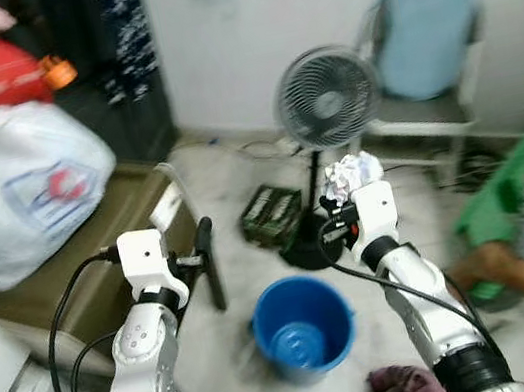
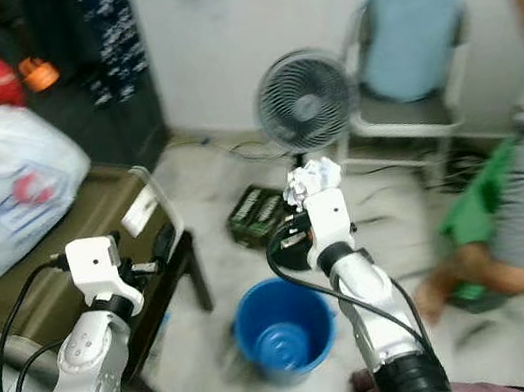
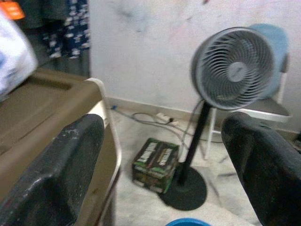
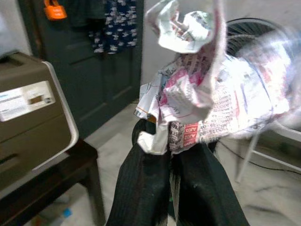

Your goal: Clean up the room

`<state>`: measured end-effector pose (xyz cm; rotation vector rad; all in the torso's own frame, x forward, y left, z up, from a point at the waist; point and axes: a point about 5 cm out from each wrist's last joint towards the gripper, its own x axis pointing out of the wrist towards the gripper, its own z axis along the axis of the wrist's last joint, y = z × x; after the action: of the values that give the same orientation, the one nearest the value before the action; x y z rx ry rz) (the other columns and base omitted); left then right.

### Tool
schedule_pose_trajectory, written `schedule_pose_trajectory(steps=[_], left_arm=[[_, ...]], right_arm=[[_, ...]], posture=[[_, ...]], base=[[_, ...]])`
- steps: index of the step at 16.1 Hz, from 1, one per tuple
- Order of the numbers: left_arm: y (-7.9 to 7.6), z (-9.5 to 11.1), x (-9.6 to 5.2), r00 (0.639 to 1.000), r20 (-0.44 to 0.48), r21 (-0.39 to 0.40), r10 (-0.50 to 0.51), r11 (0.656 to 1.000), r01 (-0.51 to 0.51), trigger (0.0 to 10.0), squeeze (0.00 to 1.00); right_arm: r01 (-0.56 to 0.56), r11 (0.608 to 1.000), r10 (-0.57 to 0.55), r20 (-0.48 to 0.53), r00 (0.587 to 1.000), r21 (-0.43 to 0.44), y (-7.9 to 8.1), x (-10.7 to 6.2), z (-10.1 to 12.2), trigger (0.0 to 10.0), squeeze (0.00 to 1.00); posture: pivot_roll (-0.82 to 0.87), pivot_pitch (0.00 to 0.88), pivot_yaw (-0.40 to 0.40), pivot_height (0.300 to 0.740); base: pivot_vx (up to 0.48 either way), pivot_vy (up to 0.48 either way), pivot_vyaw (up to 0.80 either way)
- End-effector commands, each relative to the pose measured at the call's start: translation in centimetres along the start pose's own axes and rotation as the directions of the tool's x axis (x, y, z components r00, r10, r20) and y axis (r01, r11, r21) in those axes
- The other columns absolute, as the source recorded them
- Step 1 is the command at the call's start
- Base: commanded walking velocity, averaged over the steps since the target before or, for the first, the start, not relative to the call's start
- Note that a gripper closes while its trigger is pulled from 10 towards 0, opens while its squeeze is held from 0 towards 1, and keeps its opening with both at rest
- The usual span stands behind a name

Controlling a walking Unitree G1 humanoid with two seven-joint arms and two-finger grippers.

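Right wrist view showed the right pincer (image 4: 176, 155) clamped on crumpled newspaper (image 4: 202, 94), raised beyond the blue bucket (image 1: 302, 326); light, crushable, best pinched mid-wad. The left pincer (image 3: 164, 155) gaped empty.

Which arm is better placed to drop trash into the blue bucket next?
Right. The right gripper is shut on the crumpled newspaper, raised beyond the blue bucket on the floor. The left gripper is open and holds nothing, beside the brown bin.
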<state>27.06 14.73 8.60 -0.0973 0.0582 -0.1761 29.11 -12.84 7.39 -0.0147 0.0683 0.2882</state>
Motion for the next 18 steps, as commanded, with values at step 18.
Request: schedule_pose_trajectory(steps=[18], left_arm=[[-0.18, 0.3, 0.29, 1.0, 0.02, 0.011, -0.012, 1.0, 0.011, 10.0, 0.0]], right_arm=[[0.017, 1.0, -0.017, -0.01, 1.0, 0.009, -0.41, 0.48, 0.06, 10.0, 0.0]], posture=[[0.02, 0.0, -0.036, 0.74]], base=[[0.247, 0.0, -0.09]])
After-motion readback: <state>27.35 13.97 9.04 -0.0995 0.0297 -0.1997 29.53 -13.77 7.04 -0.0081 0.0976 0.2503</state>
